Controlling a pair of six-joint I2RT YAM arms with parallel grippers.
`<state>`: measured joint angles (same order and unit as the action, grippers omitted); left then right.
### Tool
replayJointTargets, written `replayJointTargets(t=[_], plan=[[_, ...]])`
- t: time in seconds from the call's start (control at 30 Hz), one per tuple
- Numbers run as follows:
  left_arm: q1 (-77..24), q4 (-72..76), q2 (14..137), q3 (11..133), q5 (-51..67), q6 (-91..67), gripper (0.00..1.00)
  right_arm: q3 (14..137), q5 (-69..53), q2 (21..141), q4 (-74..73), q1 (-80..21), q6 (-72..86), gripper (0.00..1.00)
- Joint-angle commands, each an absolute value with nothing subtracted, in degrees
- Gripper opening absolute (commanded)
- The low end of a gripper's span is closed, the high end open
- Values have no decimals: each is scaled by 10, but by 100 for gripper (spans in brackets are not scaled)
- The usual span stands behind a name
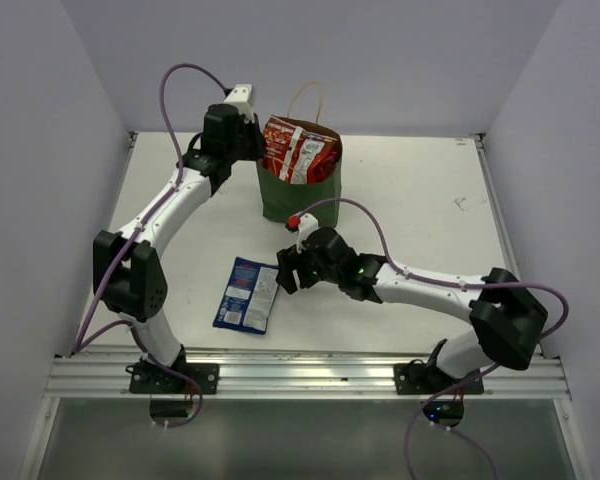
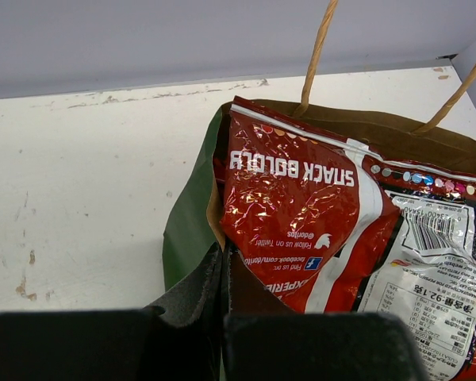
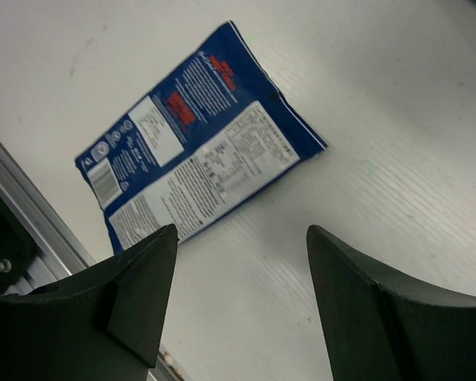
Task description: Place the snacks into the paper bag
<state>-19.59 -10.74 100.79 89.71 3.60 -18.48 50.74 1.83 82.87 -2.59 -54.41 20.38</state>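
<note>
The dark green paper bag point(image 1: 298, 195) stands upright at the back middle, its tan handles above it. A red glossy packet sticks out of its top. In the left wrist view a red packet point(image 2: 301, 214) with a white barcode panel point(image 2: 428, 278) fills the bag point(image 2: 189, 230). My left gripper point(image 1: 254, 142) point(image 2: 224, 255) is shut on the bag's left rim. The small blue packet point(image 1: 248, 293) point(image 3: 198, 151) lies flat near the front edge. My right gripper point(image 1: 286, 272) point(image 3: 242, 238) is open and empty, just right of it. The pink packet is out of view.
The metal rail point(image 1: 300, 375) runs along the table's front edge, just below the blue packet; it also shows in the right wrist view point(image 3: 32, 230). Grey walls enclose the white table point(image 1: 430, 200) on three sides.
</note>
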Motion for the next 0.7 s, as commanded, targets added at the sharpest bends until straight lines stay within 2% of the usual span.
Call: replayJointTargets(t=[0.0, 0.4, 0.67], plan=[[-196, -145, 999, 882, 33, -187, 0, 517, 2, 858, 102, -553, 264, 70], [-196, -135, 998, 871, 37, -188, 0, 537, 2, 1011, 172, -584, 306, 68], [-196, -134, 992, 871, 36, -185, 0, 577, 32, 1041, 123, -613, 291, 67]])
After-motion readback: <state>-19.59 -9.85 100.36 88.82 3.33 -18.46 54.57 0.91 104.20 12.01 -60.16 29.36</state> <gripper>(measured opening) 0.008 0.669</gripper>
